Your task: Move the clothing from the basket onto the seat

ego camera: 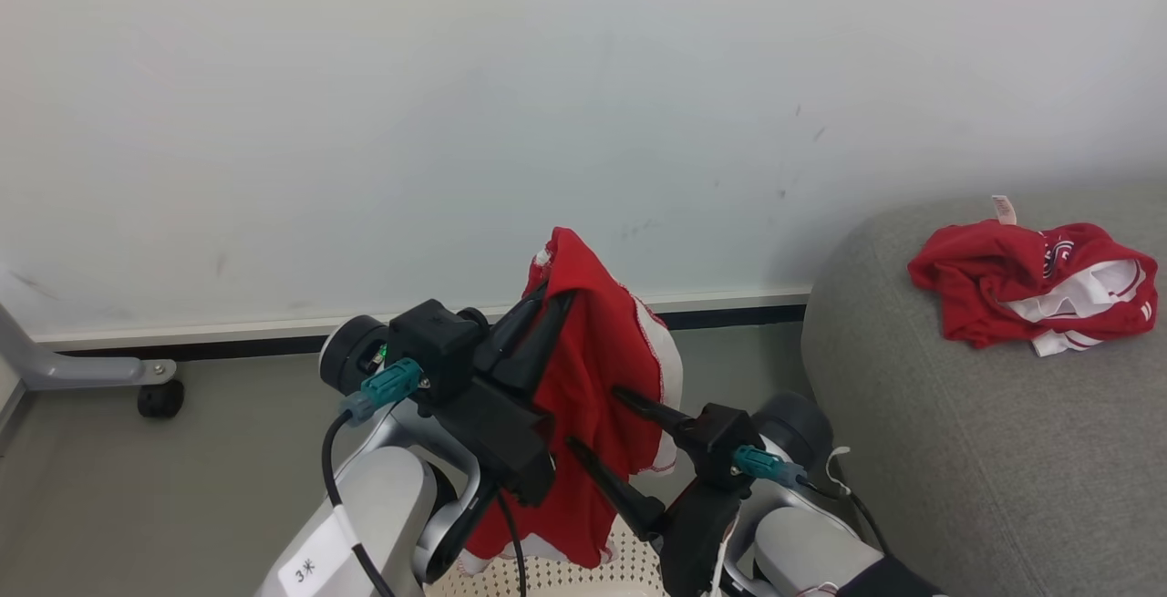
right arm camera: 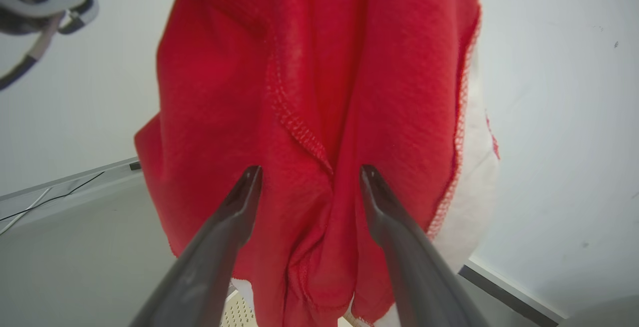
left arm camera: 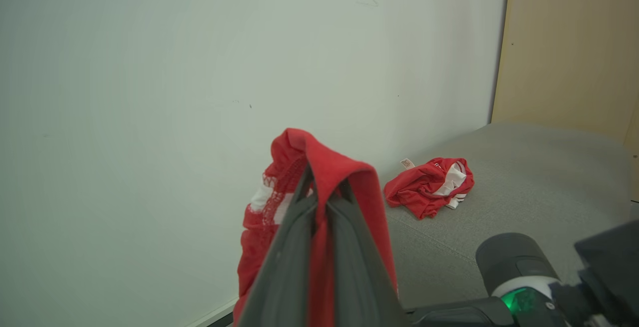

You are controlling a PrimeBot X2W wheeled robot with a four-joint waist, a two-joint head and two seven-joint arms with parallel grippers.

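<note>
A piece of clothing, red with a white trim band, hangs in the air with my left gripper shut on its top fold. The left wrist view has the fabric draped over my closed left gripper. My right gripper stands open just beside the hanging cloth; in the right wrist view its spread fingers frame the red fabric without clamping it. A bit of the perforated basket shows below. More red clothing lies crumpled on the grey seat at the right.
A pale wall with a dark baseboard runs behind. At the far left a grey stand leg on a black caster rests on the grey floor. A beige panel rises behind the seat.
</note>
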